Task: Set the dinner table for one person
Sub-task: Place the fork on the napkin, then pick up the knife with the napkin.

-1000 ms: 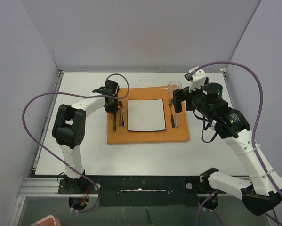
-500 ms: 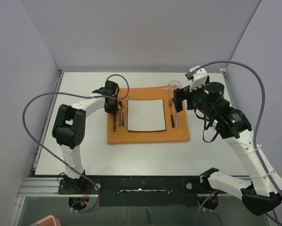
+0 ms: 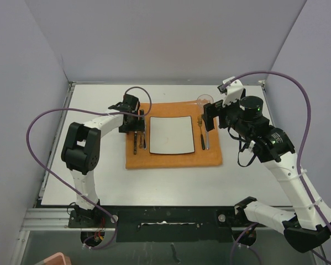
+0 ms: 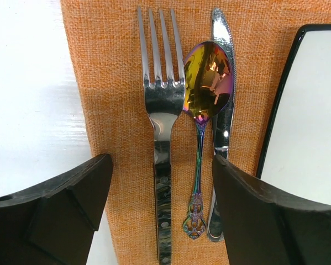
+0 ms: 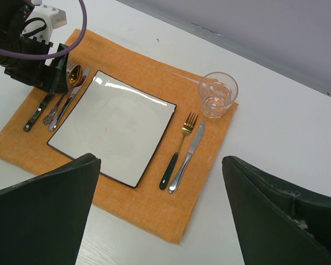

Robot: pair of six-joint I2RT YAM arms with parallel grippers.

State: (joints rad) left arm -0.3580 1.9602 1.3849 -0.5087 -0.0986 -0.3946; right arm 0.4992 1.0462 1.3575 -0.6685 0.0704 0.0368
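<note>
Left of the plate (image 3: pixel 171 134), the left end effector (image 4: pixel 161 179) hung spread over fork (image 4: pixel 161 99), spoon (image 4: pixel 208 80) and knife (image 4: pixel 223 33), gripping nothing. The right end effector (image 5: pixel 159 165), right of the plate, gaped empty. The bench (image 3: pixel 99 176) beneath the plate looked fully laid, and withdrawing both arms seemed next.

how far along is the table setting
Nearly done: on the dinner table the placemat holds the plate, with fork, spoon and knife left of it, gold fork and second knife right, and the glass. Nothing in hand: left end effector and right end effector stand open. Left: probably only pulling both back.
</note>
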